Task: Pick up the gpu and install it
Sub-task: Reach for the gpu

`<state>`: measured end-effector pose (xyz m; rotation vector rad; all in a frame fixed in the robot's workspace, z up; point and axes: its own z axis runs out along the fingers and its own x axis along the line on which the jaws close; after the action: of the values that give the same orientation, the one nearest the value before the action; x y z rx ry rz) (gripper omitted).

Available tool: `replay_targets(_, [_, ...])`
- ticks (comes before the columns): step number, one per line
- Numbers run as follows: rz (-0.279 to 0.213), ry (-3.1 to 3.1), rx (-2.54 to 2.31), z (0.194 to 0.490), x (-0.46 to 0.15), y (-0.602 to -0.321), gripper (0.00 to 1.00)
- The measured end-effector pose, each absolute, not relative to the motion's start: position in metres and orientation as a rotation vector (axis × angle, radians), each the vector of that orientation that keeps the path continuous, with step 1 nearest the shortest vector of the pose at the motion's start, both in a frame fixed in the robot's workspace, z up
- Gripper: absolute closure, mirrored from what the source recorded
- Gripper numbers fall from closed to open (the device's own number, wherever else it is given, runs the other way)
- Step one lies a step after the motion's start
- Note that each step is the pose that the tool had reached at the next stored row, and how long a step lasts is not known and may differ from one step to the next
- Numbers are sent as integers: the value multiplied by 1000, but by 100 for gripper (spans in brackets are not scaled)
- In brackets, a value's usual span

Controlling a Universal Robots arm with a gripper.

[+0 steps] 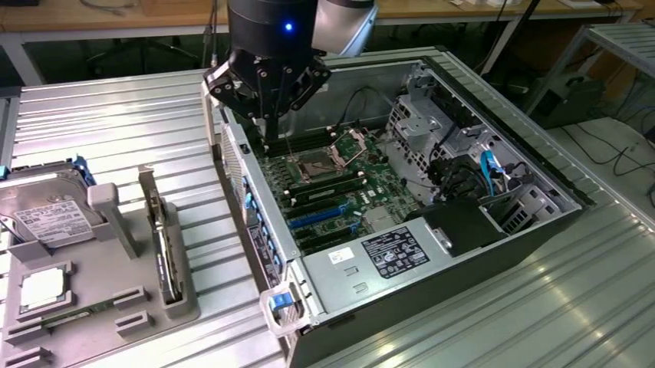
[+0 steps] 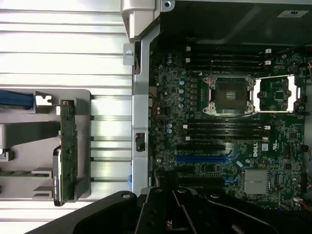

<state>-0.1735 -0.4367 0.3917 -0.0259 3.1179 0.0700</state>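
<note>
The gpu (image 1: 161,244) stands on its edge in a slot of the grey holder (image 1: 97,276), at the exterior view's left of the open computer case (image 1: 532,184). In the wrist view the gpu (image 2: 67,152) shows as a green board edge with a dark fan bulge. My gripper (image 1: 268,144) hangs over the far left corner of the case, above the motherboard (image 1: 343,184), well apart from the gpu. Its fingers are shut together with nothing between them. The wrist view shows the gripper (image 2: 168,222) as a dark frame over the board's expansion slots (image 2: 202,158).
A silver hard drive (image 1: 46,211), a processor chip (image 1: 41,285) and a green memory stick (image 1: 77,313) also sit in the grey holder. The case holds an open processor socket (image 1: 312,162), a drive cage (image 1: 425,115) and cables (image 1: 489,172). Ribbed metal tabletop (image 1: 113,115) surrounds everything.
</note>
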Motion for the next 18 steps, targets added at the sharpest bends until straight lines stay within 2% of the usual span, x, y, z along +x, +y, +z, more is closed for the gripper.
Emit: replay_targets(18, [71,3117,-107,392,-192,-452,89])
